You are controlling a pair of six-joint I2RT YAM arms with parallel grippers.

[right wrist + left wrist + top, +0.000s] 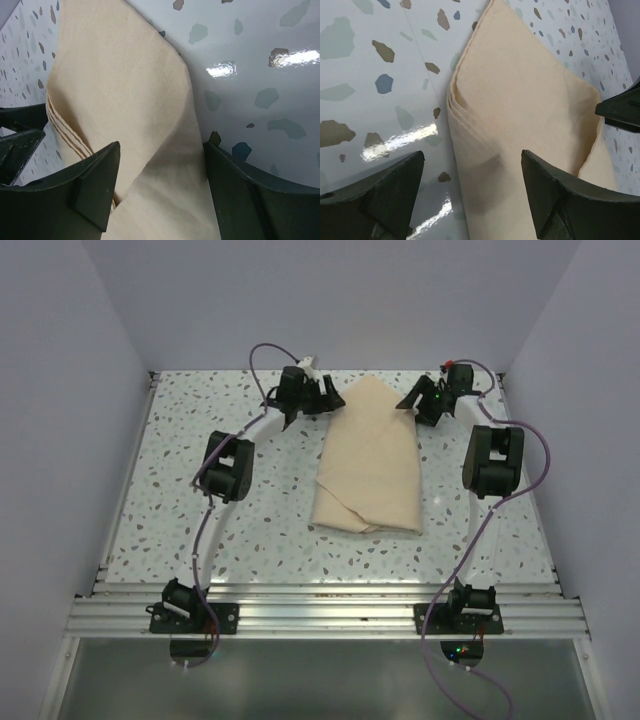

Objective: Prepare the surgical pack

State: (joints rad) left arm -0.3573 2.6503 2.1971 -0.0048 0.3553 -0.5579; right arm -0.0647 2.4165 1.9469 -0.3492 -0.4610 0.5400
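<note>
Cloth sheet [368, 460] lay folded at the centre of the table [200, 490], narrow end toward twelve o'clock. Your left gripper [322, 394] at eleven o'clock and right gripper [413, 400] at one stood wide open, empty, each straddling an edge, probably ready to pinch it.

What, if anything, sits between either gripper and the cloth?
Nothing visible. The left gripper and right gripper are open at the far end of the folded cloth; each wrist view shows a cloth edge between the fingers.
</note>
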